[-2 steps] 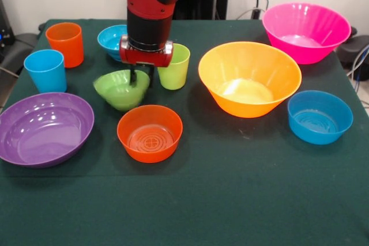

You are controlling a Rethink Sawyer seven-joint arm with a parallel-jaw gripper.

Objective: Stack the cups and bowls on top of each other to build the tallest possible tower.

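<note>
My gripper (142, 78) is partly open around the rim of the small green bowl (118, 91), which hangs tilted just above the cloth. The lime green cup (176, 67) stands upright right behind the gripper, to its right. At the back left stands the orange cup (65, 43), with the light blue cup (45, 70) in front of it. A small blue bowl (110, 40) is partly hidden behind the arm. The medium orange bowl (150, 132) sits in front of the green bowl. Nothing is stacked.
A large purple bowl (45, 128) lies at the front left. A big yellow-orange bowl (249, 77) sits right of centre, a pink bowl (305, 30) at the back right and a medium blue bowl (319, 116) at the right. A dark green cloth (230, 188) covers the table.
</note>
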